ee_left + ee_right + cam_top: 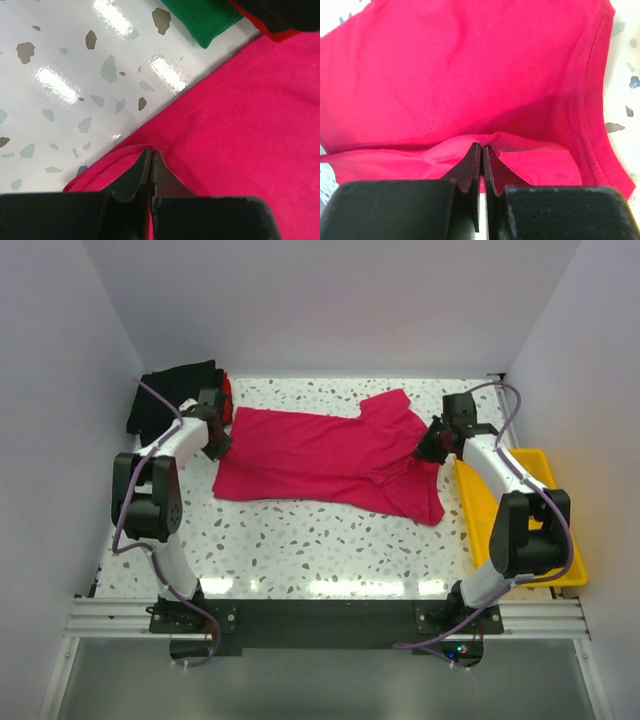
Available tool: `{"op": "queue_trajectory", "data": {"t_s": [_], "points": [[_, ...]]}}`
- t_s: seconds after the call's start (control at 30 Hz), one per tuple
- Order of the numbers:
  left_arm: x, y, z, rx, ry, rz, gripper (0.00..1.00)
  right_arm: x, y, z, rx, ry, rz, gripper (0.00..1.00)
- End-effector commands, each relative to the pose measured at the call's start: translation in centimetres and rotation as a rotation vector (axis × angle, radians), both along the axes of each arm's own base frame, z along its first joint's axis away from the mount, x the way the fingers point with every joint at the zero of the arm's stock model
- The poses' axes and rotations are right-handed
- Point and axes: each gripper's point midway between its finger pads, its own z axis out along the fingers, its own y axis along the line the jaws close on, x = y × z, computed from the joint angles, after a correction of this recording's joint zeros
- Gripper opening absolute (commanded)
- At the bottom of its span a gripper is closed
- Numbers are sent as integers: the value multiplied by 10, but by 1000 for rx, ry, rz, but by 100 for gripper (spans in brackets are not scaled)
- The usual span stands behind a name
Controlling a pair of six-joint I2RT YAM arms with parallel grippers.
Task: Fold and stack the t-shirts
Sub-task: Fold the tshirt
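A: In the top view, where is the pink t-shirt found?

B: It is spread flat at the middle of the table. A folded stack is seen at 10 o'clock and a yellow tray at 3 o'clock. The shirt's 9 o'clock edge is met by the left jaws, its 3 o'clock edge by the right jaws.

A: And in the left wrist view?

B: The left jaws are seen closed at 6 o'clock, with a fold of the pink hem pinched between them. A green shirt is seen at 1 o'clock.

A: The right wrist view?

B: The right jaws are closed tight on a raised ridge of pink cloth at 6 o'clock. A stitched hem is seen curving at 3 o'clock.

A: How is its handling judged?

B: The cloth is judged light, limp and not fragile. Sagging is expected wherever it is not held, so doubled hems are favoured as holds.
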Motion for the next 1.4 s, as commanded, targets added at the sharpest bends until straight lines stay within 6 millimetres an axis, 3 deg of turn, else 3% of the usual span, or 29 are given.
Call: {"op": "queue_trajectory", "data": {"t_s": [0.0,0.17,0.4,0.63,0.73,0.77,0.83,0.87,0.9,0.93,1.1,1.13,1.2,1.23,1.37], "points": [[3,7,17,9,-46,-5,0,14,-14,35,-33,-90,-30,0],[8,7,17,4,-53,-6,0,21,-22,35,-30,-88,-52,0],[22,3,12,-10,-57,-17,0,33,-18,31,-10,-80,-34,0],[31,0,13,-12,-73,-69,1,31,-16,3,-10,-14,-8,0],[28,3,18,6,-79,-78,25,23,-17,-13,-15,21,-10,10],[23,6,20,11,-73,-74,46,21,-18,-17,-22,34,-6,24],[13,7,18,6,-66,-86,52,16,-18,-22,-31,51,10,41],[13,5,30,0,-113,-94,54,15,-19,-20,-36,43,9,48],[8,4,33,-8,-125,-96,54,12,-19,-18,-38,39,7,64],[-4,4,35,-13,-132,-97,54,6,-20,-21,-42,45,5,68],[-47,10,31,-15,-124,-73,53,-25,-13,-7,-43,15,14,66],[-63,8,24,-31,-116,-77,53,-38,-13,-13,-44,36,5,65],[-73,5,18,-56,-126,-75,53,-51,-11,-16,-45,45,-5,64],[-85,3,5,-69,-101,-75,53,-64,-11,-18,-41,46,-11,62],[-94,-12,-7,-151,-119,-104,53,-89,-20,-24,-84,65,-19,60]]}}
